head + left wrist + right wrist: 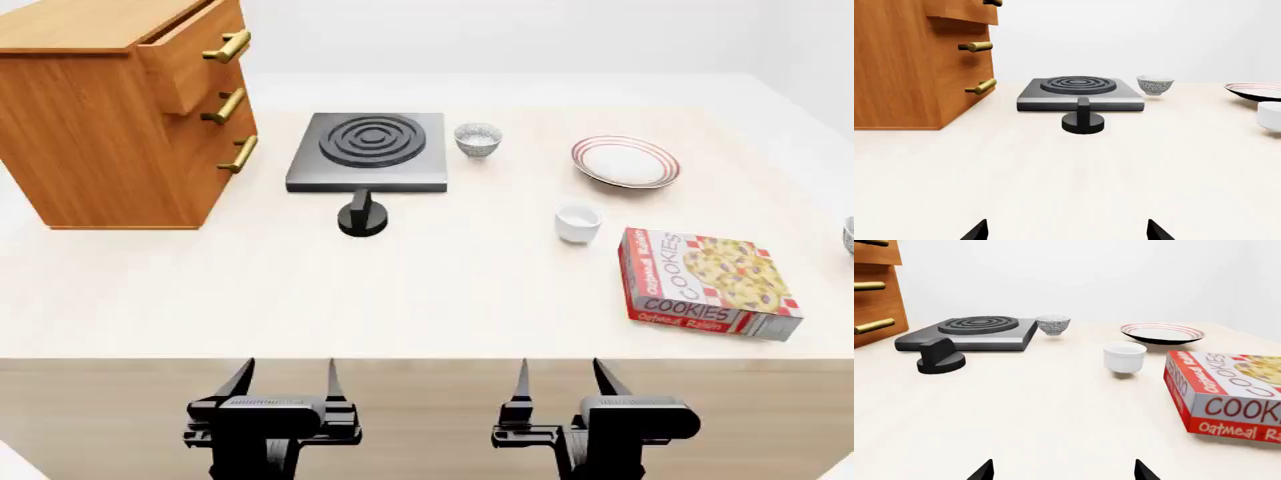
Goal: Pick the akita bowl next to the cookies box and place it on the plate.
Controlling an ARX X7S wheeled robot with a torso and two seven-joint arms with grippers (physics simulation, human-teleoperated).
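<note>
Both tools hung parked at the desk's [441,300] near edge, left tool [283,385] and right tool [558,385] spread wide, empty. Rightward, the cookies box [703,283] lay, with the akita bowl [849,236] just beyond it at the frame's edge, reachable for the right arm.

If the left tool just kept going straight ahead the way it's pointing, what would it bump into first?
Most likely the black knob, which sits almost dead ahead of the open left tool, with the stove burner just behind it. Bare table lies between; the exact height is uncertain.
</note>
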